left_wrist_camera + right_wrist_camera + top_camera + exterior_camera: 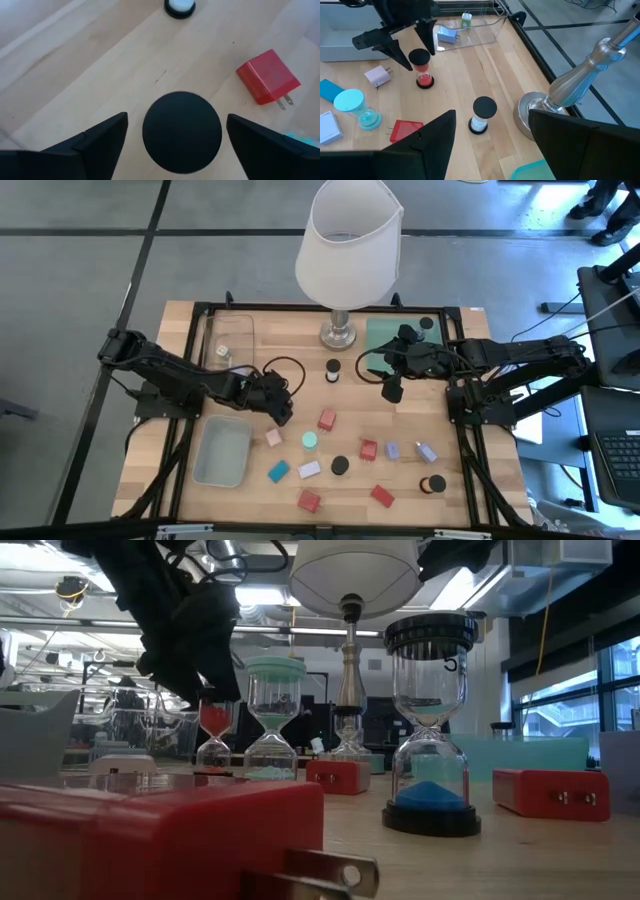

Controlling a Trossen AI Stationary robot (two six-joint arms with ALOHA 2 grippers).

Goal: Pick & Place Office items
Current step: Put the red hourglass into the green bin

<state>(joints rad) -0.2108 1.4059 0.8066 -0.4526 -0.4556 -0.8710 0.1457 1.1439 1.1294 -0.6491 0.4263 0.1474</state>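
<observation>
left gripper [176,116] jaws stand wide, one finger on each side of the black cap of a small red-sand hourglass [423,70]. there's a gap on both sides and nothing is pinched yet. from the right wrist view the fingertips sit about level with the cap and the hourglass stands upright on the table [420,510] between them. i'd call this just before the squeeze. in the high view this gripper covers the hourglass, so i can't check centring from there.

right gripper [392,387] hangs near the lamp [348,245] base, fingers apart and holding nothing. a white-sand hourglass [482,116] stands just ahead of it, apart from both fingers.

progress: early. the clear tray [245,330] holds a lavender-blue plug block [447,35] and a small green-and-white piece [466,20], probably two items in all, though reflections make it hard to count. i see nothing in the grey-blue bin [222,475].

most of the pieces are loose on the wood:
- red blocks [327,420]
- a pink block [273,438]
- a teal block [279,472]
- lavender blocks [309,470]
- a mint-capped hourglass [310,441]
- black-capped ones [340,466]
- one more black cap on the green mat [380,332]

the bulk of the placing is left.
</observation>
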